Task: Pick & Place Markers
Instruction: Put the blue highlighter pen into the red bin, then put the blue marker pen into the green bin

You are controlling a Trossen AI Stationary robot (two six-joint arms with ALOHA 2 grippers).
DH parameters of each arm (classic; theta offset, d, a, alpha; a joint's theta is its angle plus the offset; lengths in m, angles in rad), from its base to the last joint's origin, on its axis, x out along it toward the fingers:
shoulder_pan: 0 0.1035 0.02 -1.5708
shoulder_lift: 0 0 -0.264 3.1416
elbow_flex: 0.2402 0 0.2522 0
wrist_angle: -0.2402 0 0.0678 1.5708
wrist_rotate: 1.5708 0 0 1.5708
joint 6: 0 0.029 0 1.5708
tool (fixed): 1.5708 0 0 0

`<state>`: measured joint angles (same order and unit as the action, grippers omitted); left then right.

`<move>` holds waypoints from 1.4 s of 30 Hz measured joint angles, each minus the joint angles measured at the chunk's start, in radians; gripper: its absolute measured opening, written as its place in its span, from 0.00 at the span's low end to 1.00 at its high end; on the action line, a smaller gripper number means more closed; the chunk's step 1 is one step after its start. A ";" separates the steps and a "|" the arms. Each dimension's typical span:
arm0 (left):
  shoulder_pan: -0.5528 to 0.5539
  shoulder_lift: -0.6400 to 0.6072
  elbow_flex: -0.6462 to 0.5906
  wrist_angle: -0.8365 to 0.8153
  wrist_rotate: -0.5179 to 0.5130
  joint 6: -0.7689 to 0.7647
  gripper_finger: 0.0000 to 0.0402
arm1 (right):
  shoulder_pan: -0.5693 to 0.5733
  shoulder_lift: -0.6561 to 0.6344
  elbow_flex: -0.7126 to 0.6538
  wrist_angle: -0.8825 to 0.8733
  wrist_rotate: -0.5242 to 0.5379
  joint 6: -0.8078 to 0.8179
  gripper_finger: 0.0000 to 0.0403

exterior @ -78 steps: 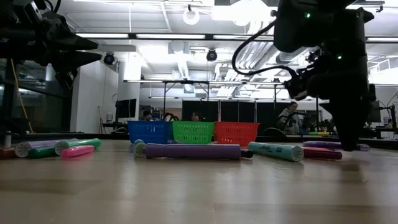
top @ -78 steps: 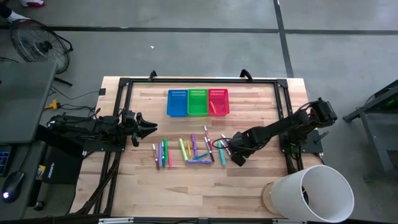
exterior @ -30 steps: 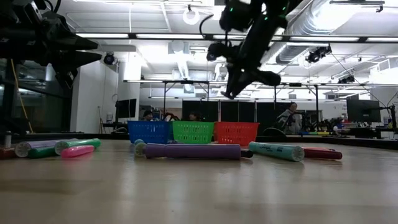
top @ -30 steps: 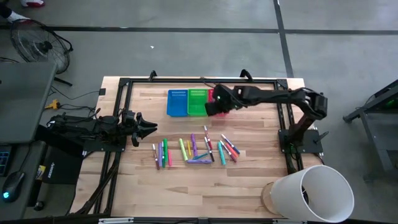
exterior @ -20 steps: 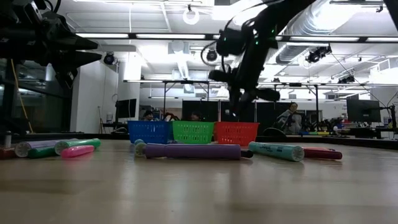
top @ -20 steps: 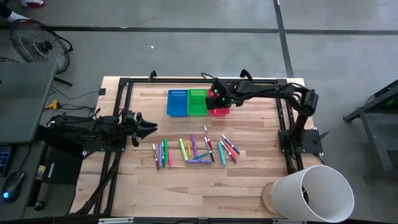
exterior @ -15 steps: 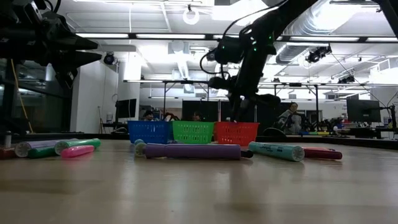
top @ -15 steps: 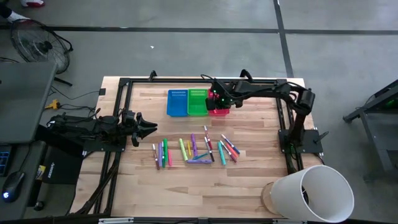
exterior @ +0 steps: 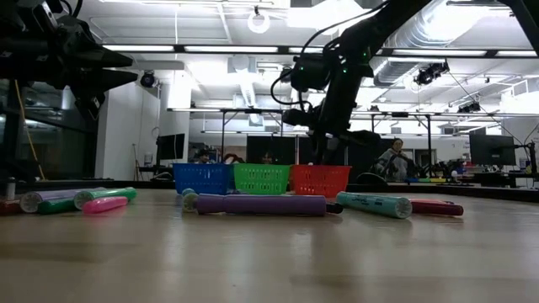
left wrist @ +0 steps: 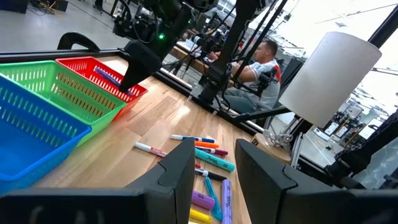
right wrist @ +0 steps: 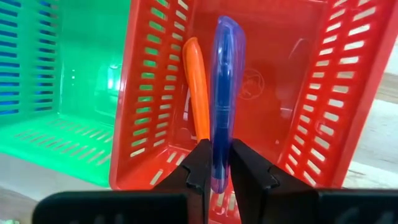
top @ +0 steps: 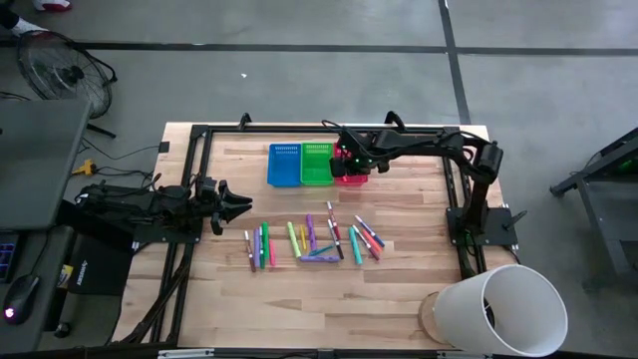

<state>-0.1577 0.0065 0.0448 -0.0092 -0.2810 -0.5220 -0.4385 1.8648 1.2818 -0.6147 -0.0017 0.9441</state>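
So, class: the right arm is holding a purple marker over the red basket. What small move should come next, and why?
Probably open the right end effector a little more so that the purple marker drops. It hangs directly over the red basket, where an orange marker already lies, and the fingers are still pinching it. The left end effector waits at the table's left side.

Four cameras, one table
One looks straight down, one sits low; both see the small red mesh basket
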 joint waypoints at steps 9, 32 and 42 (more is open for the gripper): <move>0.000 0.000 0.000 0.000 0.000 0.000 0.29 | 0.002 0.000 0.000 0.011 0.000 -0.010 0.16; 0.000 0.000 0.000 0.000 0.000 0.000 0.29 | 0.100 -0.152 0.000 0.042 0.071 -0.054 0.41; 0.000 0.000 0.000 0.000 0.000 0.000 0.29 | 0.276 -0.239 0.000 -0.061 0.076 -0.098 0.39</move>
<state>-0.1574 0.0063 0.0448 -0.0090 -0.2813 -0.5220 -0.1625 1.6256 1.2816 -0.6756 0.0747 0.8462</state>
